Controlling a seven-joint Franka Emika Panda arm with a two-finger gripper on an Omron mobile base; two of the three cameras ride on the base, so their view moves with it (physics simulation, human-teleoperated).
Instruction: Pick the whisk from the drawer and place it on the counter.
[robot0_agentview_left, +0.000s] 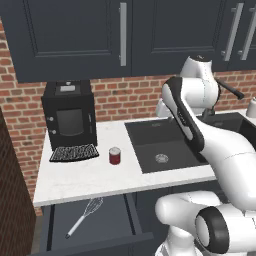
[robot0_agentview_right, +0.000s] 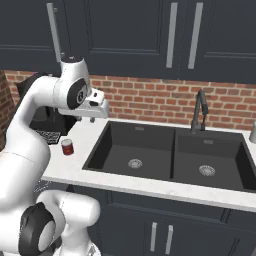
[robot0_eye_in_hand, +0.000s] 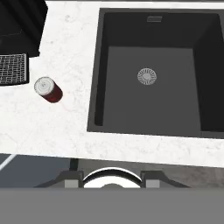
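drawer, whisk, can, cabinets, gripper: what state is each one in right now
drawer: pulled open
whisk: lying flat in the drawer, untouched
red can: upright on the counter
upper cabinets: doors closed
coffee machine: upright at the back of the counter
gripper: high over the counter, empty; open

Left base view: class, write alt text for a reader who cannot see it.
A whisk lies in an open drawer below a white counter. On the counter stand a red can and a black coffee machine, beside a black sink; a white robot arm rises at right.
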